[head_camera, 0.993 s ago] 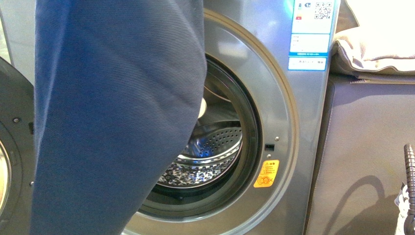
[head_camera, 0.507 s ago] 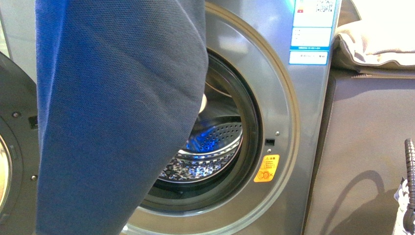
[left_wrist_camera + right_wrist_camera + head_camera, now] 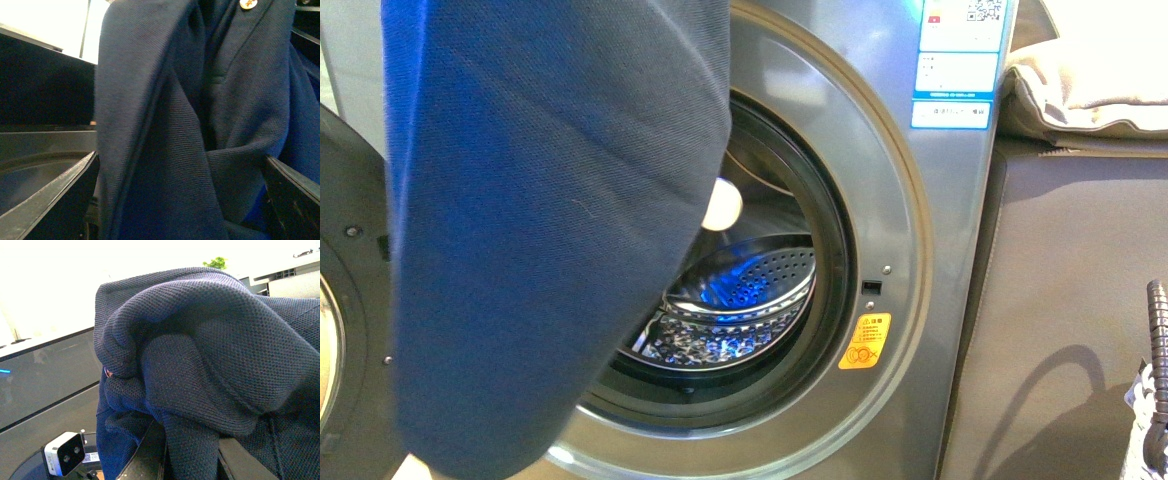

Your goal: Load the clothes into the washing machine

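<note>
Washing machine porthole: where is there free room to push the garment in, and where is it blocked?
Free: the opening's right and lower part, bordered by the black gasket and the bare steel drum behind. Crowded: the left side, where the hanging clothes cover the mouth of the washing machine, next to its open door.

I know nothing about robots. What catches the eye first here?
A big navy-blue garment hangs close to the front camera, hiding the left half of the view. Behind it gapes a silver washing machine, its steel drum glinting blue, an orange sticker right of the opening.
</note>
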